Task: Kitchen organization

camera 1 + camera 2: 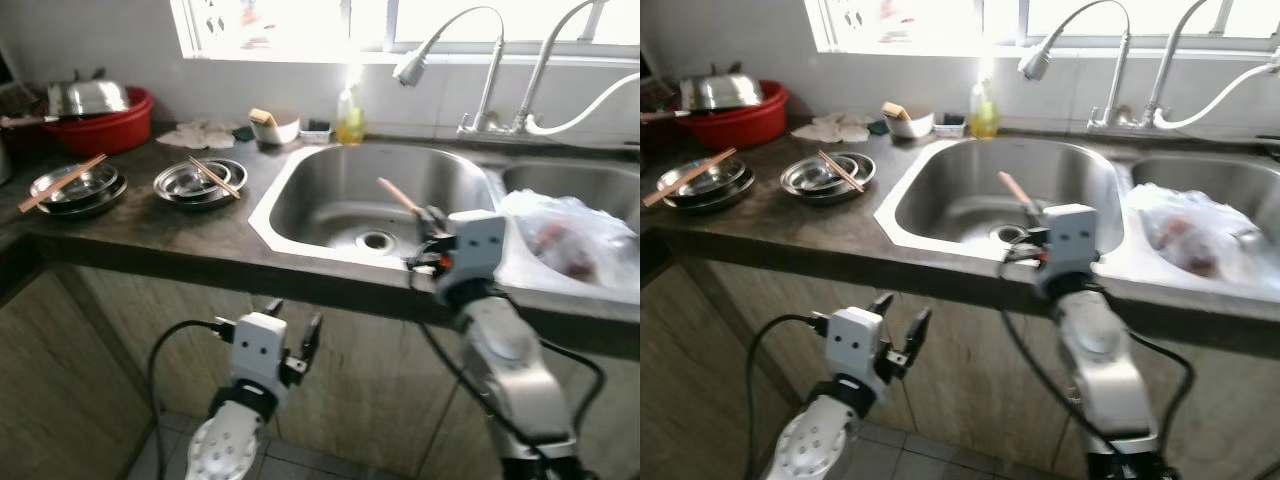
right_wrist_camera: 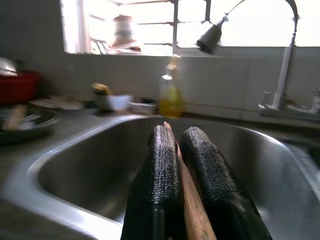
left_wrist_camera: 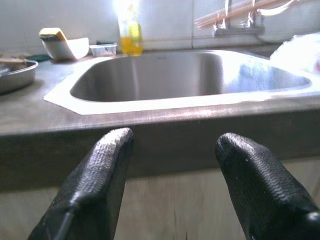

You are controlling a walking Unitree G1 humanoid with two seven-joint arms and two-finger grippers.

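Observation:
My right gripper (image 1: 424, 218) is shut on a pair of wooden chopsticks (image 1: 398, 195) and holds them over the left sink basin (image 1: 330, 205). In the right wrist view the chopsticks (image 2: 186, 200) run between the two black fingers (image 2: 159, 180), tips toward the basin. My left gripper (image 1: 293, 322) hangs open below the counter edge, in front of the cabinet, with nothing between its fingers (image 3: 95, 187). Two stacks of steel plates (image 1: 200, 182) (image 1: 76, 188) lie on the counter to the left, each with chopsticks (image 1: 214, 176) across it.
A red basin (image 1: 108, 126) with a steel lid stands at the back left. A soap bottle (image 1: 350, 118), a small bowl (image 1: 274, 127) and cloths (image 1: 198, 134) line the wall. Faucets (image 1: 484, 70) rise behind the sinks. A plastic bag (image 1: 570, 232) lies in the right basin.

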